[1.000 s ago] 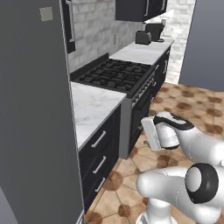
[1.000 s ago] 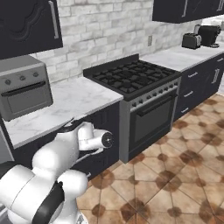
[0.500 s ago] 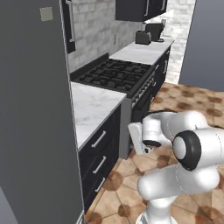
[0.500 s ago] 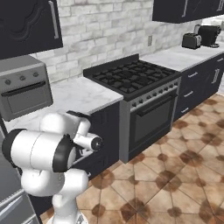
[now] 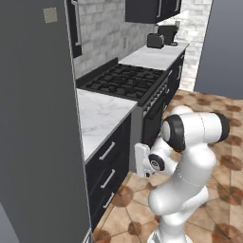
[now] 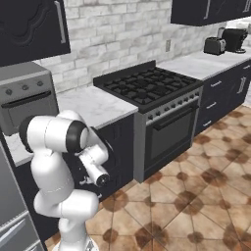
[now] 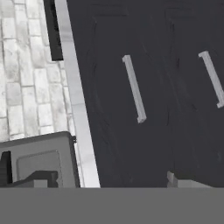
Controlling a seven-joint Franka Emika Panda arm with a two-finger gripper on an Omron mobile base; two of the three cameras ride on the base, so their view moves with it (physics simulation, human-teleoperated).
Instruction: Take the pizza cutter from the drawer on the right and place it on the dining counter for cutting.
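Drawer bar handles close in hand view, jaws apart, stove in base views.

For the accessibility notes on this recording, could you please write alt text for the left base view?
A white robot arm with dark joints bends low toward black-fronted drawers with slim silver bar handles, all shut, under a white marble worktop. Beyond are a black gas stove and a dark toaster on a far counter; a tall grey fridge door stands on the left.
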